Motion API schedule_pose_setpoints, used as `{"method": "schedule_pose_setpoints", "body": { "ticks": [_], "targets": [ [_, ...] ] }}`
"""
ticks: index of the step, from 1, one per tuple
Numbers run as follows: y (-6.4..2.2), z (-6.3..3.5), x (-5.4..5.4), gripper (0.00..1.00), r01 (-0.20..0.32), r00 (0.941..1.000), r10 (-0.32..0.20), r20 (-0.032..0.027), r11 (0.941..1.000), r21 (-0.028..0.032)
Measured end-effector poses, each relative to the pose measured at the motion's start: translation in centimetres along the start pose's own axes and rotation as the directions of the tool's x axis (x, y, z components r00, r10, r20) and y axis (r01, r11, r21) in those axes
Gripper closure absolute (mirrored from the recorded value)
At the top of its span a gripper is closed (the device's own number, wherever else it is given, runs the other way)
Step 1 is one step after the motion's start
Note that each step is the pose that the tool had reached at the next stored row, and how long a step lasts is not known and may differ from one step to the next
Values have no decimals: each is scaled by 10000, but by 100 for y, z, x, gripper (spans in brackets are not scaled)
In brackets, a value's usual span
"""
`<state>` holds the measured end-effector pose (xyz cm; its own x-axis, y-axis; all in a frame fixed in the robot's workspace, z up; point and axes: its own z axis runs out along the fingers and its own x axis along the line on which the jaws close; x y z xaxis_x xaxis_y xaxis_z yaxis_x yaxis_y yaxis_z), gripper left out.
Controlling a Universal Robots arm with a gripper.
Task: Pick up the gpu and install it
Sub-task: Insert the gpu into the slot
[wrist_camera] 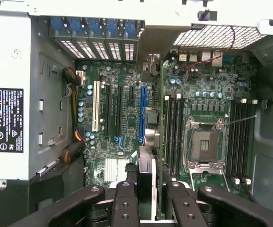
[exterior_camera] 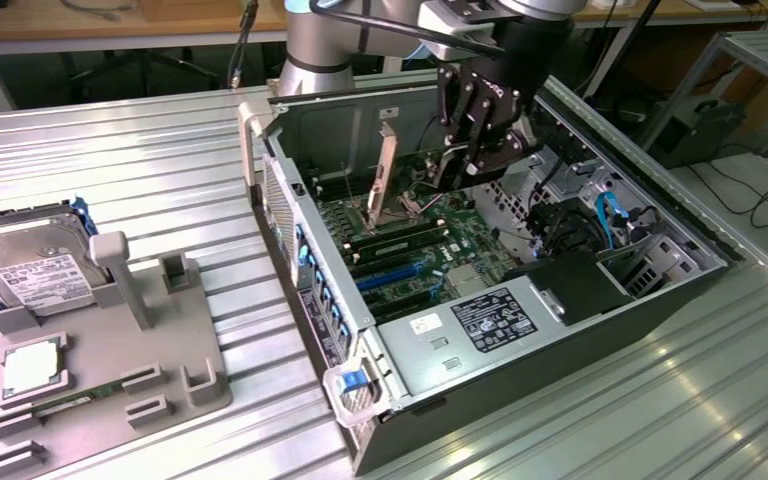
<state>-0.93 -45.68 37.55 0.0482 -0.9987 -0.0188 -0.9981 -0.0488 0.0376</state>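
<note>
**Item 1: gpu**. Held edge-on in the pincer, inside the open computer case and above the motherboard. In the wrist view it is a thin dark slab with a pale strip along one side. It hangs just beside the blue expansion slot, on the side toward the memory sticks, and is not yet seated. The edge-on hold is judged to suit the job: the card's connector edge faces the board, so it can be lined up with a slot.

**Item 2: pincer.** It is closed to a narrow gap, with a dark finger on either face of the card. It grips the flat faces, presumably to keep the card from tilting. It reaches into the case from twelve o'clock in the exterior view.

**Item 3: computer case.** It lies on its side on the ribbed metal tabletop with the side panel off, which gives access from above. The CPU socket stands empty.

**Item 4: grey parts fixture**. It sits at about eight o'clock from the case, well apart from it. At its ten o'clock corner it carries a hard drive, and a square chip sits nearer its six o'clock end. The upright holders at its middle stand vacant.
</note>
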Motion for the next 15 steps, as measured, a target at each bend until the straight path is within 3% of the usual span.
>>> {"method": "schedule_pose_setpoints", "body": {
  "ticks": [6, 8, 12, 15],
  "targets": [
    [-2, 46, 3, 72, 0, 10000, 1, 23, 10000, -36],
    [-2, 66, 8, 72, 2, 10000, -2, 84, 10000, -47],
    [-4, 104, 10, 72, 2, 9999, 0, 101, 9998, -189],
    [-6, 128, 9, 72, -2, 10000, 5, 94, 9993, -370]
  ]
}}
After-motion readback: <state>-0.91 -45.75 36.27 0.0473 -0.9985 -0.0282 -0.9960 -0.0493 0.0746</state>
